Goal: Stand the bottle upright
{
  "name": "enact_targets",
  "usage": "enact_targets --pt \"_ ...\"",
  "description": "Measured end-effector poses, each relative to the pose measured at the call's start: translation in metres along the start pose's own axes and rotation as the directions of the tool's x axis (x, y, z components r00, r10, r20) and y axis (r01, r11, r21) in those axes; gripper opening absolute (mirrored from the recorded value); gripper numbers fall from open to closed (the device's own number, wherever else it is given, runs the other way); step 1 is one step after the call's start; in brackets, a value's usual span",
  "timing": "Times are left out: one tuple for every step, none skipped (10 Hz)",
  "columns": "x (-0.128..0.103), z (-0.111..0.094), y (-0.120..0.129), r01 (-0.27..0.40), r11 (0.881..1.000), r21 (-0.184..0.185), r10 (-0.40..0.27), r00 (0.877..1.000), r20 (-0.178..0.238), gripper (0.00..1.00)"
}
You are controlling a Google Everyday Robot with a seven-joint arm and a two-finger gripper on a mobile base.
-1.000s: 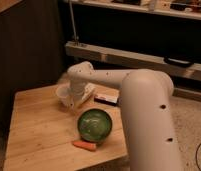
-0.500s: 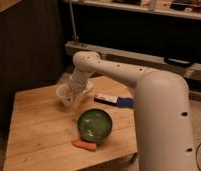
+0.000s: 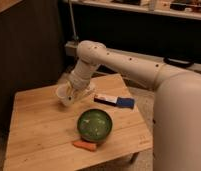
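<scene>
1. My gripper (image 3: pixel 74 93), well above the far side of the table (image 3: pixel 39 127), is smooth whitish plastic, faintly glossy.
2. The bottle (image 3: pixel 63 96) at it looks translucent whitish plastic.
3. The table is pale matt wood.
4. The green bowl (image 3: pixel 94 125) shines glossy.

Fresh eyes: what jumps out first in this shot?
The large white robot arm reaches in from the right, its claw well above the light wooden table's back left, at a small whitish-translucent plastic bottle. Nearer the front sits a round green bowl, a small orange carrot just in front of it and a flat blue-and-white packet behind it.
</scene>
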Motion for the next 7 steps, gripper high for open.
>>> enact_targets --pt "-0.011 0.004 0.006 0.004 1.000 -0.005 -0.004 0.999 0.036 0.13" --pt "-0.026 0.010 0.011 0.018 1.000 -0.010 -0.017 0.997 0.076 0.13" --pt "-0.040 0.015 0.014 0.036 0.999 -0.014 -0.034 0.993 0.111 0.13" --pt "-0.049 0.019 0.013 0.051 0.999 -0.014 -0.049 0.990 0.134 0.13" --pt "-0.058 0.021 0.012 0.074 0.997 -0.015 -0.071 0.985 0.155 0.13" --pt "-0.069 0.023 0.008 0.103 0.994 -0.019 -0.099 0.980 0.171 0.13" --pt "-0.075 0.024 0.005 0.117 0.993 -0.020 -0.112 0.976 0.186 0.13"
